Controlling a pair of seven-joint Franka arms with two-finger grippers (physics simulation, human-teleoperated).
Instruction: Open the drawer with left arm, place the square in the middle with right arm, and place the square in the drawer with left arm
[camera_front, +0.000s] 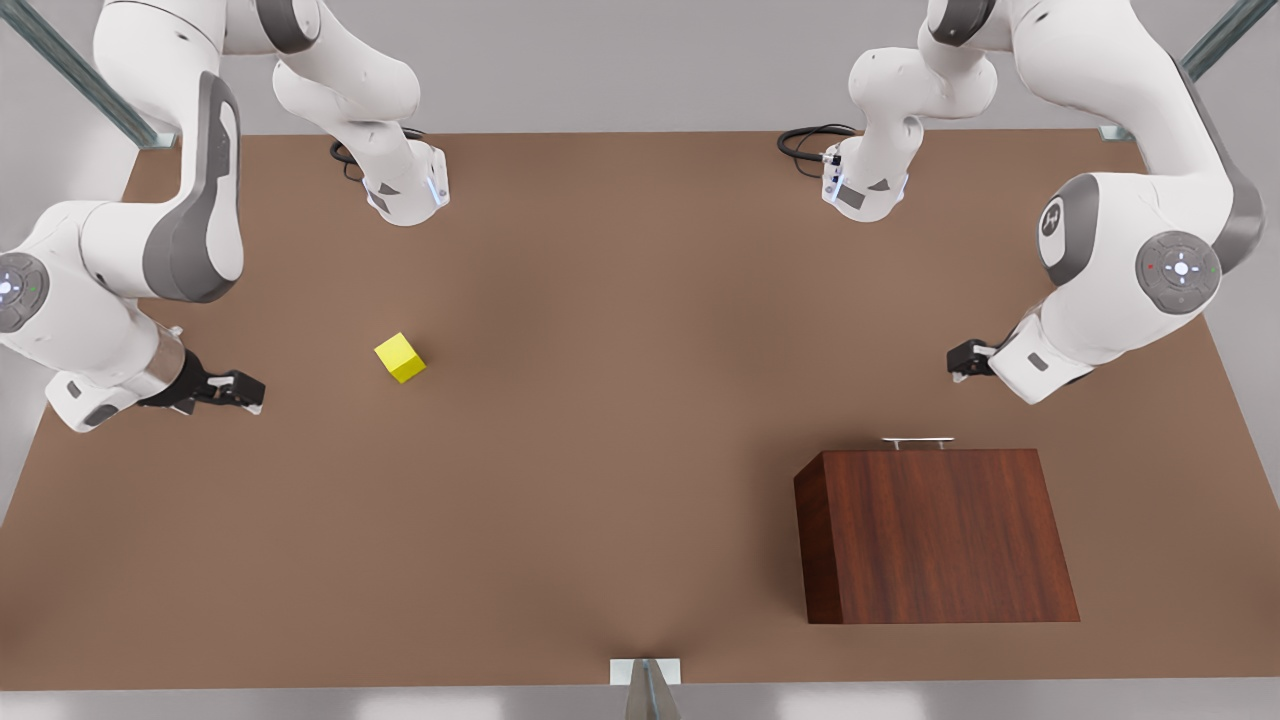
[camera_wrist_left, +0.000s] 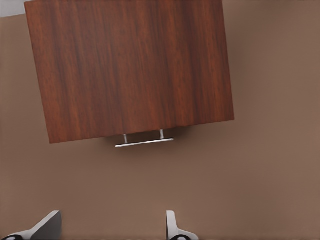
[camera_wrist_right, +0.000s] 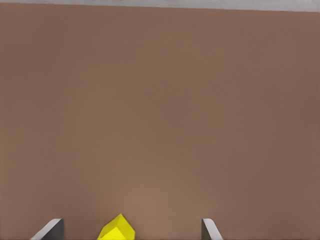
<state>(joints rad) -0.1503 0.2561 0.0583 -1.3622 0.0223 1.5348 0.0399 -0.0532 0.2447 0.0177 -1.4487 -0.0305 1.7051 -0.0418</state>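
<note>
I see my left gripper, fingers spread and empty, near the shut drawer's handle; my right gripper, fingers apart, hangs near the square on the tabletop.

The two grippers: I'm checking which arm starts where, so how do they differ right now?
The left gripper hovers by the cabinet, facing its silver handle; the right gripper is near the yellow square. The left sits on the front view's right, the right on its left. Both are open, holding nothing.
</note>
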